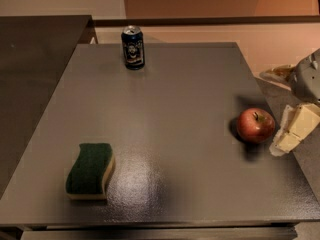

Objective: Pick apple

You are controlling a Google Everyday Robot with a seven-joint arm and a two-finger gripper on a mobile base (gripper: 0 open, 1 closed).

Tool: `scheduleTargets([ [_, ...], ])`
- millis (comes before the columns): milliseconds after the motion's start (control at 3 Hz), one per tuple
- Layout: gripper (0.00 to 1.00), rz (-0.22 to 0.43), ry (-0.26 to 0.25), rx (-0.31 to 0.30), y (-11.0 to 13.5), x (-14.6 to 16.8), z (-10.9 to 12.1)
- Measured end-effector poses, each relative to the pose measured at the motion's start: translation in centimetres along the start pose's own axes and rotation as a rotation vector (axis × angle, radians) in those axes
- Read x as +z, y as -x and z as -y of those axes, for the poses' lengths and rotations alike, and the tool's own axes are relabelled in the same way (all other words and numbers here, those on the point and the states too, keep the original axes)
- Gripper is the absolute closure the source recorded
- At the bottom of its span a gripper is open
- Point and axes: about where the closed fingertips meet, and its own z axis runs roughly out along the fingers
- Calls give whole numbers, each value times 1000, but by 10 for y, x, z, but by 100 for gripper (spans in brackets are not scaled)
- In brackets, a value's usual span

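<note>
The apple [255,125], small, round and red with a short dark stem, sits on the grey table [175,99] near its right edge. My gripper [272,110] comes in from the right edge of the camera view, just to the right of the apple. It is open and empty. One pale finger [276,73] is behind and to the right of the apple. The other finger [294,130] is right beside it and close to touching it.
A dark blue soda can [133,47] stands upright at the back of the table. A green and yellow sponge [90,170] lies at the front left. A second dark counter [35,49] adjoins on the left.
</note>
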Motion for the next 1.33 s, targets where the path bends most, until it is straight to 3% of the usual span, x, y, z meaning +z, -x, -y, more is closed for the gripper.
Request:
scheduleTargets([
  [333, 0, -5, 4, 13, -7, 5, 1],
  [667, 17, -15, 24, 15, -12, 15, 1],
  [1333, 64, -27, 63, 20, -18, 31, -2],
])
